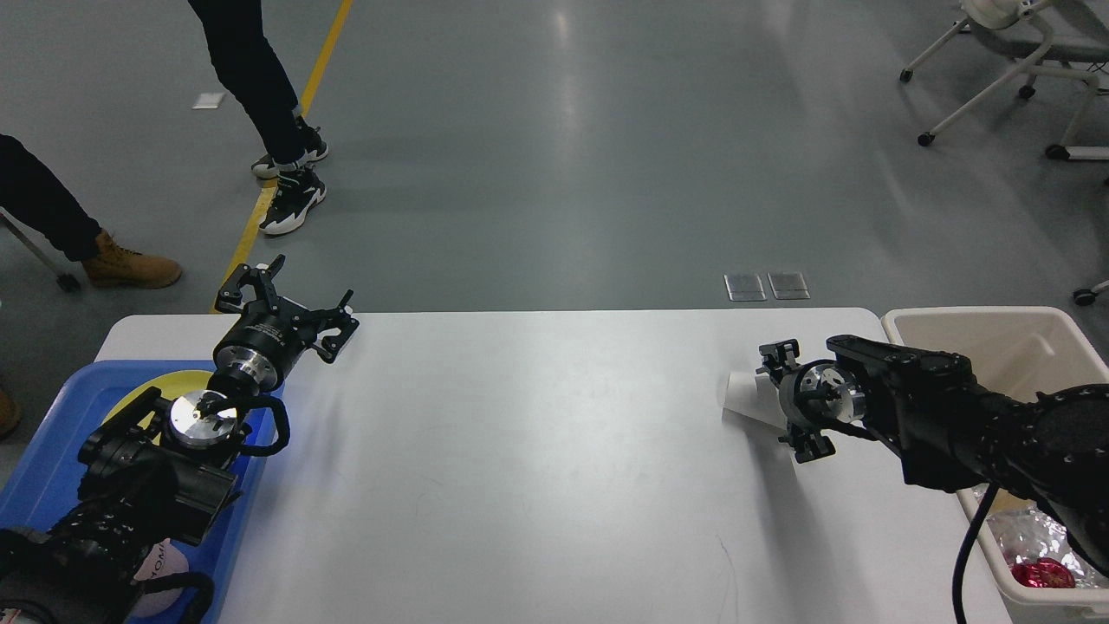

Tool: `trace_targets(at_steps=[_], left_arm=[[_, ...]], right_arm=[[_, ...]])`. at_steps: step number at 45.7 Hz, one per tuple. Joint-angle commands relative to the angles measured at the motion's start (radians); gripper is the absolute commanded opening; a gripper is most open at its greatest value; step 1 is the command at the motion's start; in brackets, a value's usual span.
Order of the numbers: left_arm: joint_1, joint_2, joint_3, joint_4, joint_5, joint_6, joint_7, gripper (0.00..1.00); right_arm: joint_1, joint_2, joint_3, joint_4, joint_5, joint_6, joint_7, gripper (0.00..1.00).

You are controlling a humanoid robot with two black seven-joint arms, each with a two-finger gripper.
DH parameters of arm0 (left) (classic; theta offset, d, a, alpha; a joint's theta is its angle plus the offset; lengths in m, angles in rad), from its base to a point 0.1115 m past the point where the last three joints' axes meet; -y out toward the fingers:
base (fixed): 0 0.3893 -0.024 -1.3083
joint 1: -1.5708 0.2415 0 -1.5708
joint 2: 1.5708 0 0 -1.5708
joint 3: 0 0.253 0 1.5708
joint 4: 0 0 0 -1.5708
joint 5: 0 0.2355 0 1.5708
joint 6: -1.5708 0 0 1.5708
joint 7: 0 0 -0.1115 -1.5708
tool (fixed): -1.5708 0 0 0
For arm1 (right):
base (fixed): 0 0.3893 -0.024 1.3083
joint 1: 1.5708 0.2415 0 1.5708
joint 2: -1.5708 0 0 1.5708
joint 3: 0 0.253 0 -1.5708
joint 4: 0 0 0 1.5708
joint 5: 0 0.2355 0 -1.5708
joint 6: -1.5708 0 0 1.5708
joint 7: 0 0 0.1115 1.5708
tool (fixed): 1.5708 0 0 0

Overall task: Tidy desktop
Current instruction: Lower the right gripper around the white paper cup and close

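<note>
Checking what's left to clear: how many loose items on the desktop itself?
1: a white paper cup lying on its side near the desktop's far right, between the right gripper's open fingers. That arm may hide more.

one desktop (537, 451), one tray (52, 451), one bin (988, 325), one cup (743, 397).

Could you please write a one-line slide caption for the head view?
Right gripper open at a white paper cup lying on the desktop; left gripper open beside the blue tray.
</note>
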Motion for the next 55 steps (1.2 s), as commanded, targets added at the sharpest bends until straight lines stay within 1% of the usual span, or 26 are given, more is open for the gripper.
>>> trace_targets(at_steps=[1,11,16,17,21,23,35,50,52,55], left_arm=[[0.0,0.0,0.0,0.0,0.0,0.0,0.0,0.96],[0.0,0.0,0.0,0.0,0.0,0.0,0.0,0.96],[0.0,0.0,0.0,0.0,0.0,0.0,0.0,0.96],[0.0,0.0,0.0,0.0,0.0,0.0,0.0,0.96],[0.0,0.0,0.0,0.0,0.0,0.0,0.0,0.96],[0.0,0.0,0.0,0.0,0.0,0.0,0.0,0.96],[0.0,0.0,0.0,0.0,0.0,0.0,0.0,0.96],[0.0,0.0,0.0,0.0,0.0,0.0,0.0,0.96],[0.0,0.0,0.0,0.0,0.0,0.0,0.0,0.96],[0.0,0.0,0.0,0.0,0.0,0.0,0.0,0.96]], right_arm=[[-0.004,0.01,0.004,-0.026,-0.021,0.002,0.002,1.0],[-0.004,0.016,0.004,-0.03,-0.04,0.002,0.005,1.0],[-0.004,0.023,0.004,-0.036,-0.057,0.0,0.008,0.97],[-0.004,0.024,0.004,-0.041,-0.06,0.0,0.009,0.96],[-0.002,0.029,0.004,-0.05,-0.074,0.002,0.015,0.82],[-0.002,0.029,0.004,-0.05,-0.08,0.002,0.015,0.78],[-0.004,0.032,0.004,-0.05,-0.087,0.002,0.029,0.68],[-0.004,0.041,0.004,-0.05,-0.087,0.006,0.029,0.68],[-0.004,0.041,0.004,-0.049,-0.087,0.008,0.029,0.7],[-0.004,0.041,0.004,-0.049,-0.089,0.008,0.029,0.79]])
